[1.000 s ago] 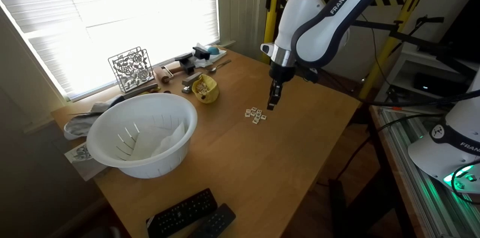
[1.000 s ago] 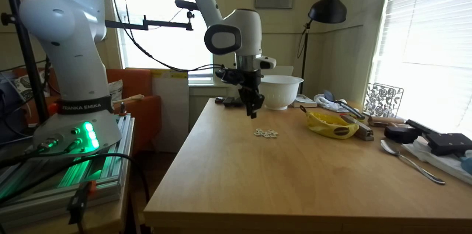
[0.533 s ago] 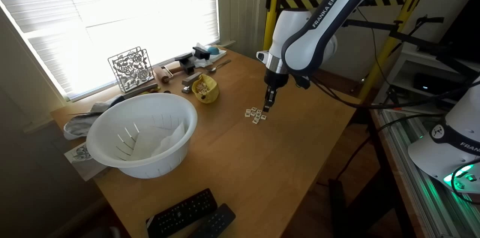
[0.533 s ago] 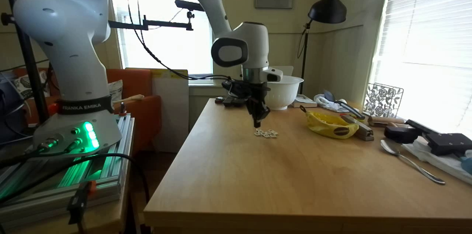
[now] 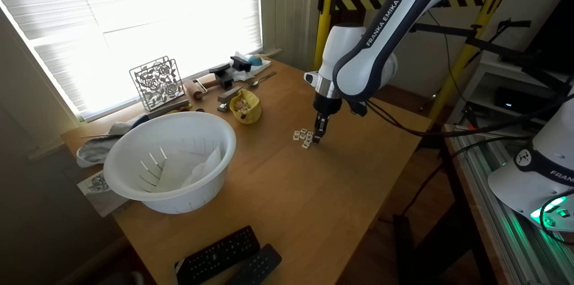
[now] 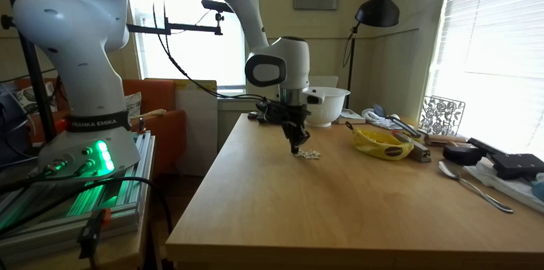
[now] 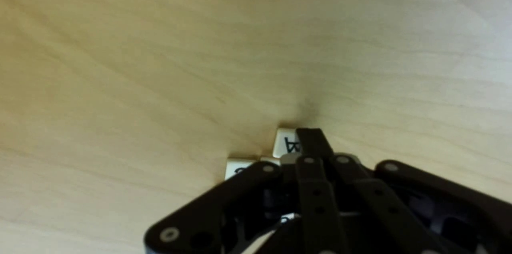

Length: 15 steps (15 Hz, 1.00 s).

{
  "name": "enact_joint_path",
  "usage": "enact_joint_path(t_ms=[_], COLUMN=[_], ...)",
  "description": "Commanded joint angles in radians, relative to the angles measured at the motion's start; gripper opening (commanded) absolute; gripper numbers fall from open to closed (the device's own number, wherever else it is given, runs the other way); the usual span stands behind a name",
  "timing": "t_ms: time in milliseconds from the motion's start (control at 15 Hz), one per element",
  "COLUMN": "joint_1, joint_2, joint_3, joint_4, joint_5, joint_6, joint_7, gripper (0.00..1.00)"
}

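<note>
Letter tiles sit in a loose little cluster on the wooden table, and I'm right at their edge now. One second back, my gripper hung higher and off to the side; it has come down since, and in an exterior view it now covers the tile on that edge. The rest of the cluster looks just where it was. Fingers are closed, one against the other. In the wrist view one tile pokes out beside them, its letter turned sideways and partly covered (touching or not, I can't tell from here). Another tile shows a bit further off, and my own gripper blocks most of the others there.

Looking around: a yellow pouch with pale pieces inside sits apart from the cluster, beside a grey metal tool. A white bowl stands well away, and two black remotes lie near the table's end. Over by the blinds I've got a metal rose-patterned holder, with a spoon on that same side. In an exterior view my arm stands before the bowl, hiding part of it.
</note>
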Motion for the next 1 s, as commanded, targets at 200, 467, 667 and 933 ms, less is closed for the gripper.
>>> enact_joint_path(t_ms=[200, 467, 667, 933], joint_1=[-0.054, -0.083, -0.097, -0.095], joint_2=[0.039, 0.034, 0.035, 0.053], joint_3=[0.05, 0.102, 0.138, 0.158], joint_4=[0.022, 0.015, 0.013, 0.027], joint_5=[-0.033, -0.018, -0.009, -0.009], joint_6=[0.015, -0.018, -0.043, -0.046], joint_7=[-0.003, -0.014, -0.023, -0.033], gripper=[0.0, 0.0, 0.0, 0.0])
